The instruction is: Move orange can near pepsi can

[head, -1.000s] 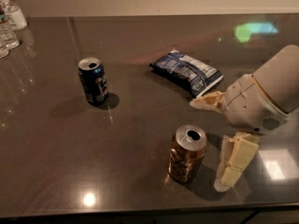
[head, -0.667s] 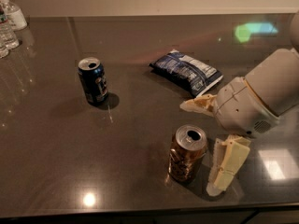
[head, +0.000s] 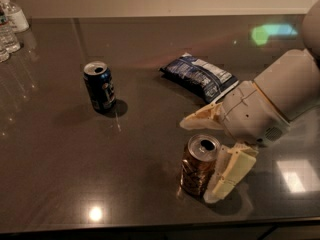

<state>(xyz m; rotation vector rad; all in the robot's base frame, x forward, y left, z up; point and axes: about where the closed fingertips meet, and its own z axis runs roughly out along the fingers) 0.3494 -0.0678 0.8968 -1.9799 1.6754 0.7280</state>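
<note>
The orange can [head: 196, 168] stands upright near the table's front edge, right of centre. The pepsi can [head: 100, 86] stands upright at the left middle, well apart from it. My gripper [head: 197, 160] reaches in from the right with its fingers open on either side of the orange can. One cream finger [head: 200, 120] lies just behind the can's top. The other finger [head: 227, 176] lies against the can's right front side.
A blue-and-white chip bag [head: 199, 76] lies flat behind the gripper. Clear water bottles [head: 9, 26] stand at the far left corner. The dark table [head: 150, 194] ends just in front of the orange can.
My gripper has moved left, and its fingers now straddle the orange can. Neither can has moved.
</note>
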